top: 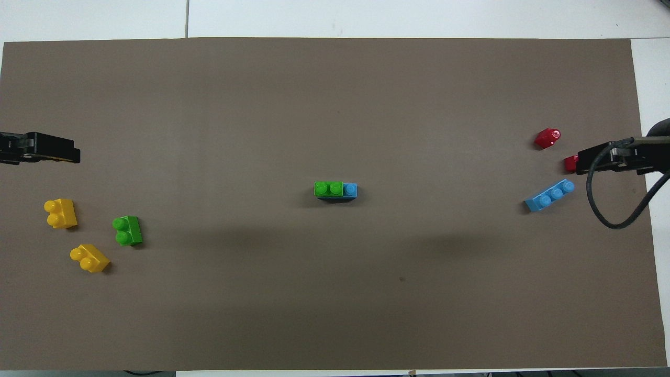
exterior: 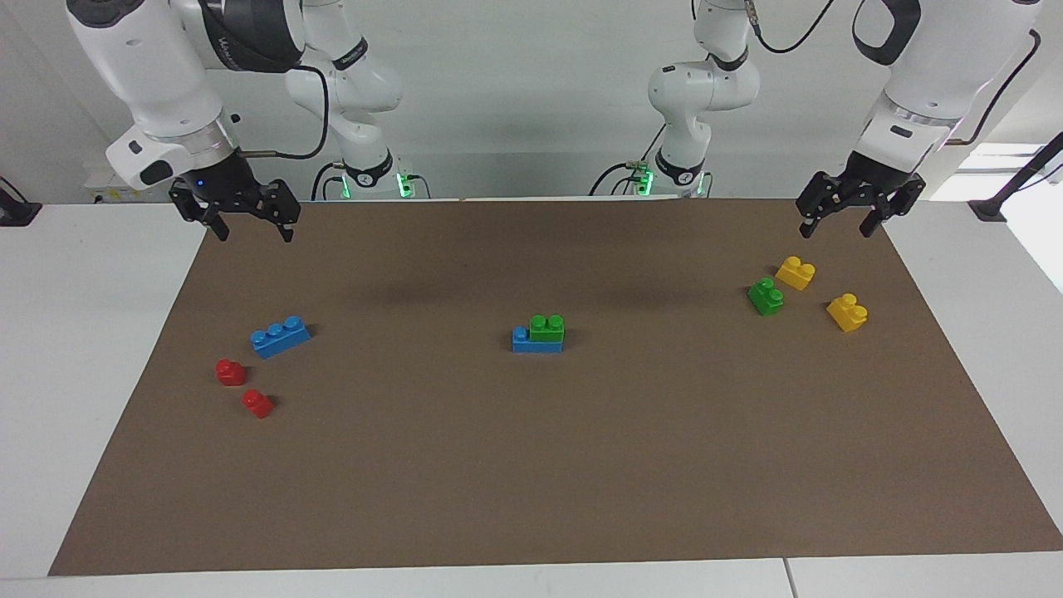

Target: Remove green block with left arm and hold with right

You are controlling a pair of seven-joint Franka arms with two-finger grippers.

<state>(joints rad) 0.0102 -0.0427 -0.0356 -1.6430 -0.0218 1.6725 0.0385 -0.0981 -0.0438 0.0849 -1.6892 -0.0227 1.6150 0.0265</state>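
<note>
Facing view gives you the clearest read: the green block (exterior: pixel 547 327) sits pressed onto one end of a blue three-stud brick (exterior: pixel 535 340) in the middle of the brown mat (exterior: pixel 531 465) that covers the table (exterior: pixel 83 332). One blue stud stays bare beside it, on the side toward the right arm's end of the table. Nothing is touching that stack.

Your left tool (exterior: pixel 855 218) hangs in the air over the mat's corner at the left arm's end, fingers spread and holding nothing. Below it on the mat you have a darker green brick (exterior: pixel 766 296) with a yellow brick (exterior: pixel 795 272) just beside it, nearer to the robots, and a second yellow brick (exterior: pixel 847 312) near them, closer to the mat's edge.

Your right tool (exterior: pixel 247 218), the one with the black cable looping at its wrist, hangs over the mat's corner at the right arm's end, its fingers likewise spread and empty. On that end of the mat lies a loose blue brick (exterior: pixel 280 336), set at a slant, and farther from the robots than it, two small red bricks (exterior: pixel 231 371) (exterior: pixel 258 404) near each other but apart.

In the overhead view, the right tool (top: pixel 602 159) covers part of one red brick (top: pixel 570 164), yet the facing view shows it raised well above the mat. Both arms are well apart from the central stack.
</note>
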